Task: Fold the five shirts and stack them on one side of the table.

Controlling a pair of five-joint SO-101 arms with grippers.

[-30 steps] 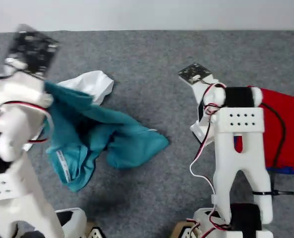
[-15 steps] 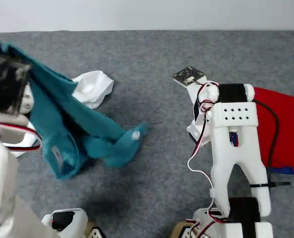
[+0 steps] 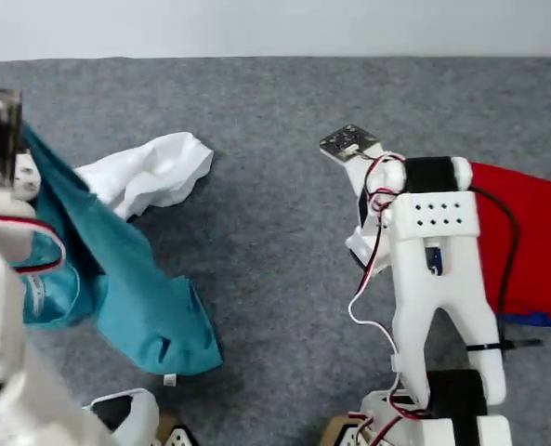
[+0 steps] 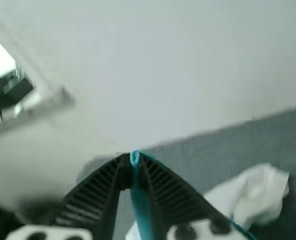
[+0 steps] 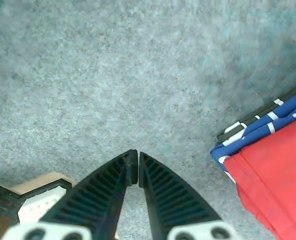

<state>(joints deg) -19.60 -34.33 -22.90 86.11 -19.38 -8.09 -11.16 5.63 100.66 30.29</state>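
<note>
A teal shirt [image 3: 117, 279] hangs from my left gripper [image 4: 135, 159], which is shut on a fold of it and raised high at the table's left edge. The cloth drapes down to the front left of the table. A crumpled white shirt [image 3: 150, 172] lies behind the teal one and shows again in the left wrist view [image 4: 252, 197]. My right gripper [image 5: 138, 161] is shut on nothing, low over bare grey carpet. A folded red shirt [image 3: 526, 242] rests on a blue one [image 3: 535, 319] at the right edge, next to the right arm [image 3: 433, 251].
Grey carpet [image 3: 275, 139] covers the table, with open room across the middle and back. A white wall [image 3: 275, 28] runs behind the far edge. The arm bases [image 3: 424, 418] stand at the front edge.
My left arm has swung the teal shirt up and leftward; its hanging end dragged from the table's centre to the front left, uncovering more of the white shirt. The right arm barely shifted.
</note>
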